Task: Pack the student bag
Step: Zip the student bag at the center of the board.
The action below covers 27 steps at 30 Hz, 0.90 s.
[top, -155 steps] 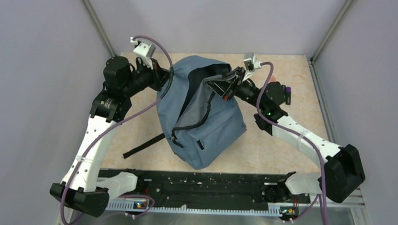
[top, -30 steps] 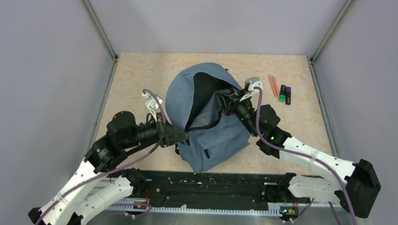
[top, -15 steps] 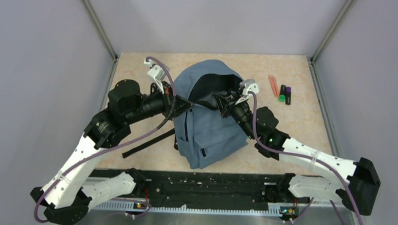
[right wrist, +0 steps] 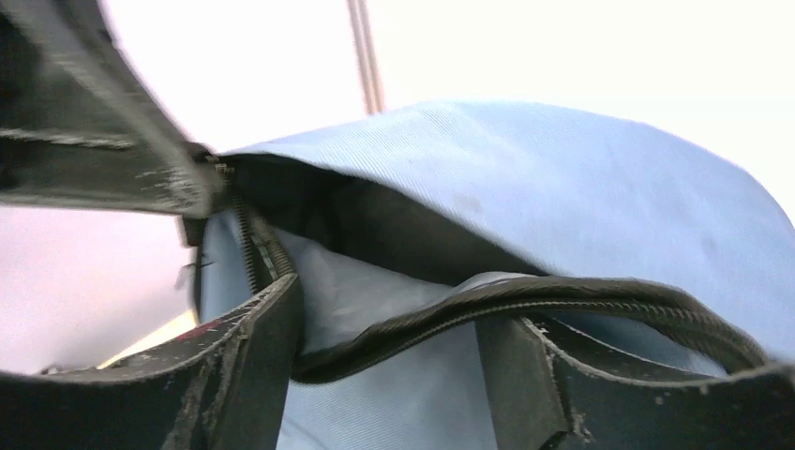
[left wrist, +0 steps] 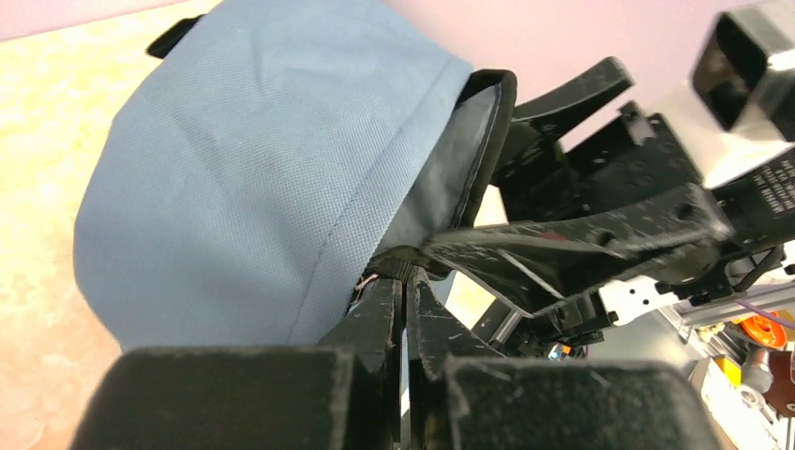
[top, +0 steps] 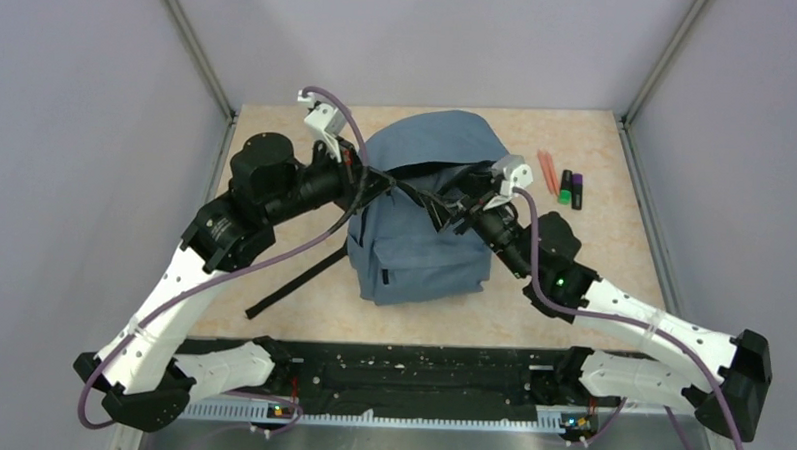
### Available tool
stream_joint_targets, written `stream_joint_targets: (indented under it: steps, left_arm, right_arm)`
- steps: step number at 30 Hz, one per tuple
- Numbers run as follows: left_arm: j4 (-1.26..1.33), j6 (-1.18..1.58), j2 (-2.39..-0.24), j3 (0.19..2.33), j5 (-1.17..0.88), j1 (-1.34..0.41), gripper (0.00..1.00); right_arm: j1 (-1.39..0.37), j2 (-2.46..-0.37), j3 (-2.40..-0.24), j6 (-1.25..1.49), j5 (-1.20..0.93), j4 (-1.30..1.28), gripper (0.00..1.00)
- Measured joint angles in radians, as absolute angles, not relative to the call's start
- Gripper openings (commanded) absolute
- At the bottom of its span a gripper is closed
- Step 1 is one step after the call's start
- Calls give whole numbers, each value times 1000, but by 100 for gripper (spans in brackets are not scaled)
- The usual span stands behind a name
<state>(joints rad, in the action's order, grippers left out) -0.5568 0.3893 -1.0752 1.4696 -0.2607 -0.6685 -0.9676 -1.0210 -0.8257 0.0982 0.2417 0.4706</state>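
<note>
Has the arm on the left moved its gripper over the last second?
Yes. The left gripper has travelled away from the black rail at the near edge, farther back along the left side of the student bag.

My overhead view evenly lit and sharp, right wrist view blown white ten to two o'clock, student bag [right wrist: 581, 178] blurred there.

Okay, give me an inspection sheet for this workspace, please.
Surface: beige tabletop.
Job's things: student bag lying mid-table, main zipper open; its black strap trails toward the left arm.
Clutter: orange pencils and two highlighters, right of the bag.
Hands: left hand shut on the bag's zipper edge; right hand open, zipper edge between its fingers.
Cables: purple cable along each arm.
Surroundings: lilac walls, metal corner posts.
</note>
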Motion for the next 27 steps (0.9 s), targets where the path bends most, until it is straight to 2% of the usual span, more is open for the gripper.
stream_joint_targets:
  steps: [4, 11, 24, 27]
  left_arm:
    - [-537, 397, -1036, 1435, -248, -669, 0]
    - [-533, 417, -968, 1387, -262, -669, 0]
    - [-528, 397, -924, 1341, -256, -669, 0]
    - [-508, 383, -915, 1317, -257, -669, 1]
  right_arm:
    - [-968, -954, -824, -29, 88, 465, 76]
    - [-972, -920, -812, -249, -152, 490, 81]
    - [-976, -990, -839, -535, -147, 415, 83]
    - [-978, -1031, -854, -593, -104, 411, 78]
